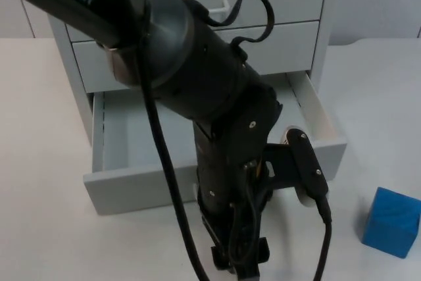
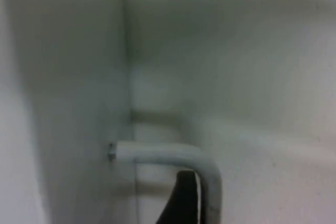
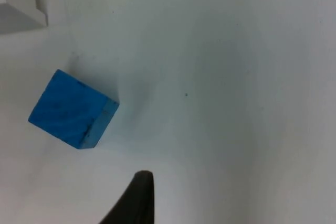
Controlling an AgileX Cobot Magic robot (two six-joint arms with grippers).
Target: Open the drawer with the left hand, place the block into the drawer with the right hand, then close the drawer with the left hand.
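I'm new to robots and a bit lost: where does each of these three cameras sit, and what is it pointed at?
Top view: fixed above, looking down and forward at the open bottom drawer; the left arm crosses it.
Left wrist view: on the left arm, close to the drawer handle; a black fingertip shows.
Right wrist view: on the right arm, above the table; one fingertip shows.
Top and right wrist views share the blue block.

drawer (image 1: 131, 143) open, interior bare | left arm (image 1: 217, 136) overhangs its 3 o'clock half | table (image 1: 52, 228) free around block (image 1: 392, 222)
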